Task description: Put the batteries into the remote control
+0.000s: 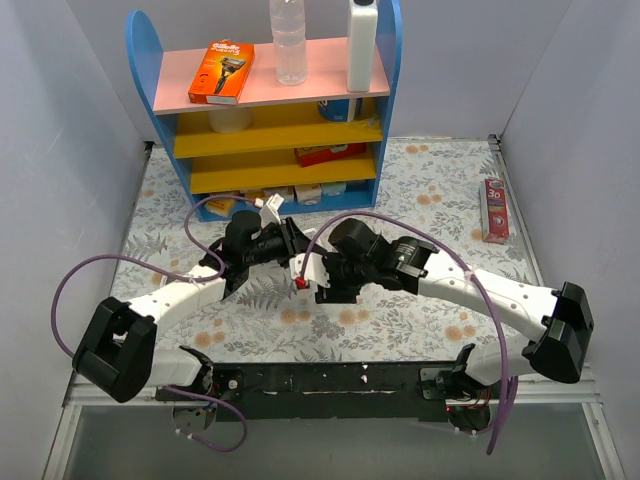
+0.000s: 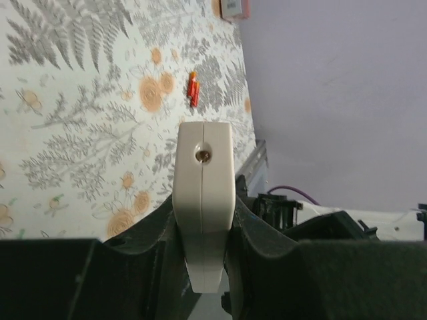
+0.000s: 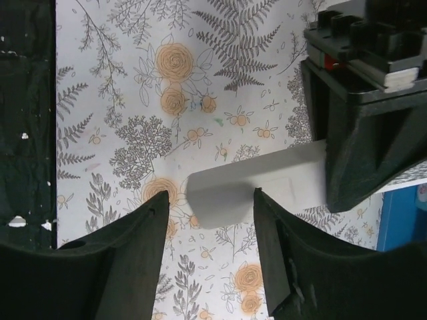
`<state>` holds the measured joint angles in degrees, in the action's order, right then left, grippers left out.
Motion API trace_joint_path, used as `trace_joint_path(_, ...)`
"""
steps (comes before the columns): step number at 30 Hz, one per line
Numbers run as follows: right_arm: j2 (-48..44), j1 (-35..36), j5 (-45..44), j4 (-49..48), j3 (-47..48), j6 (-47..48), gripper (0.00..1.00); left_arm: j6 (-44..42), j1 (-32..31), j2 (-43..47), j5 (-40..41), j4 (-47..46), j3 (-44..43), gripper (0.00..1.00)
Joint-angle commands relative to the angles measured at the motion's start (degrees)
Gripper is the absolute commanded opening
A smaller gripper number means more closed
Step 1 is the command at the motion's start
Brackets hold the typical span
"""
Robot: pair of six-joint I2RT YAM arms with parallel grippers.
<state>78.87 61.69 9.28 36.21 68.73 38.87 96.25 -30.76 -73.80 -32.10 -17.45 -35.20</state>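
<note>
The white remote control (image 1: 300, 266) hangs above the flowered mat in the middle of the table, with my left gripper (image 1: 285, 250) shut on it. The left wrist view shows it end-on (image 2: 203, 180), pinched between both black fingers (image 2: 267, 233), a small round hole in its end face. My right gripper (image 1: 318, 278) stands open right beside it. From the right wrist, the remote's free end (image 3: 267, 183) lies just beyond the open gripper (image 3: 210, 207), touching neither finger. The batteries lie on the mat.
Two small orange-red batteries lie on the mat beyond the remote. A blue and yellow shelf (image 1: 270, 110) with a razor pack (image 1: 222, 72) and bottles stands at the back. A toothpaste box (image 1: 495, 210) lies at the right. The black base bar (image 1: 330, 380) runs along the near edge.
</note>
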Motion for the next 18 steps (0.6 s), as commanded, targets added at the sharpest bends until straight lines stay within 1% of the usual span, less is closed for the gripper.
trace_joint_path(1, -6.44, -0.26, 1.1, -5.79, -3.76, -8.71, 0.64, -15.61, 0.35, 0.42, 7.73, 20.12, -9.86, 0.0)
trace_joint_path(2, -8.89, -0.26, 0.48, -6.75, -4.56, -10.03, 0.66, -17.91, 0.35, -0.55, 10.88, 22.61, -11.19, 0.0)
trace_joint_path(3, -10.13, -0.26, -0.04, -7.02, -5.7, -12.65, 0.75, -19.59, 0.35, -2.56, 12.48, 24.81, -12.68, 0.0)
trace_joint_path(4, -11.18, -0.26, -0.57, -7.29, -6.58, -13.9, 0.78, -21.09, 0.35, -3.62, 13.98, 29.1, -14.0, 0.0)
trace_joint_path(5, -13.28, -0.34, -2.49, -7.2, -7.98, -15.3, 0.81, -24.32, 0.35, -4.59, 17.3, 31.14, -16.72, 0.0)
trace_joint_path(6, -14.26, -0.43, -3.99, -7.2, -8.43, -19.23, 0.89, -25.57, 0.35, -6.86, 18.81, 32.99, -17.87, 0.0)
trace_joint_path(7, -15.23, -0.87, -6.01, -7.38, -8.87, -21.97, 0.93, -27.06, 0.44, -7.93, 20.48, 36.49, -19.02, 0.01)
trace_joint_path(8, -16.11, -1.39, -8.29, -7.38, -9.57, -25.13, 0.98, -29.43, 0.35, -8.98, 21.89, 38.09, -21.38, 0.01)
trace_joint_path(9, -17.42, -1.83, -11.97, -6.25, -9.75, -30.38, 0.98, -30.76, 0.27, -11.08, 25.29, 39.59, -22.36, 0.01)
trace_joint_path(10, -18.04, -3.4, -12.52, -5.8, -10.28, -32.35, 0.98, -31.73, 0.27, -12.15, 26.9, 42.56, -23.5, 0.02)
trace_joint_path(12, -19.97, -5.17, -12.97, -5.62, -13.07, -37.35, 0.98, -34.97, 0.09, -15.3, 31.36, 45.21, -26.66, 0.03)
trace_joint_path(13, -20.77, -6.48, -13.49, -6.06, -14.31, -38.42, 0.98, -35.68, 0.09, -16.45, 34.0, 48.01, -27.72, 0.04)
trace_joint_path(15, -23.14, -7.55, -15.51, -6.41, -17.29, -42.63, 0.98, -38.22, -0.08, -19.96, 38.14, 50.57, -31.22, 0.04)
trace_joint_path(17, -25.16, -8.78, -18.22, -6.32, -18.71, -44.75, 0.98, -39.2, -0.26, -22.34, 41.14, 54.35, -33.69, 0.04)
trace_joint_path(18, -25.78, -9.13, -19.37, -6.06, -19.15, -46.59, 0.98, -39.73, -0.52, -24.88, 42.28, 55.67, -35.79, 0.04)
